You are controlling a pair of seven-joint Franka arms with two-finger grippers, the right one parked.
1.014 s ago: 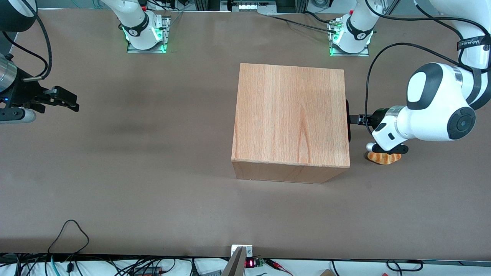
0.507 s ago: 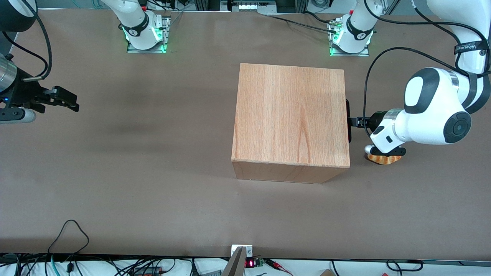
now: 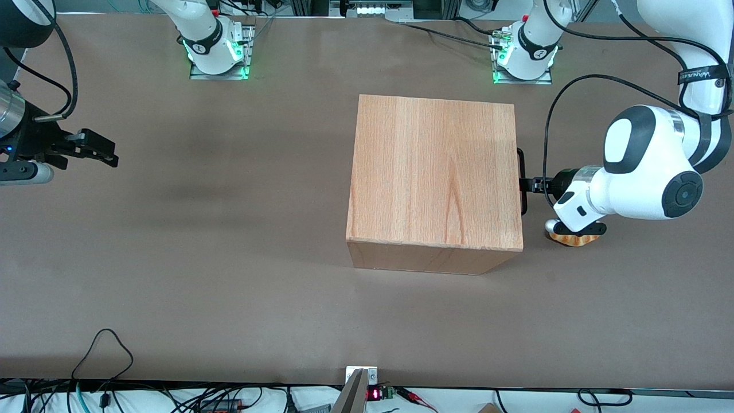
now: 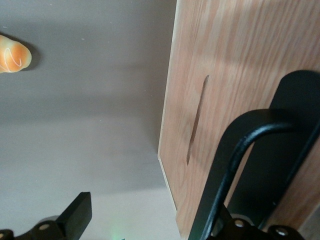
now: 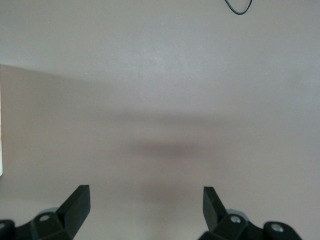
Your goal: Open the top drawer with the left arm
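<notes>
My gripper (image 3: 526,184) sits spread around the drawer (image 4: 235,90) handle (image 3: 520,181) (bread (image 3: 573,238) lies nearby), not clamped.

A: What does the left arm (image 3: 648,172) look like?

B: Glossy white, with bulbous joints; a black oval patch (image 3: 622,140) sits on one, a round black cap (image 3: 682,194) on another; a silver ring (image 3: 586,170) joins the white wrist block (image 3: 576,207).

A: Any markings or cables?

B: A black band (image 3: 701,73) with pale lettering wraps the upper link; a black cable (image 3: 551,115) loops to the wrist; the base (image 3: 523,54) glows green.

A: And the gripper (image 3: 525,184)?

B: Black, at the black handle (image 3: 520,163) on the cabinet side facing the working arm's end of the table; its fingers (image 4: 75,212) are angular, spread apart, with small silver screws (image 4: 44,226).
</notes>
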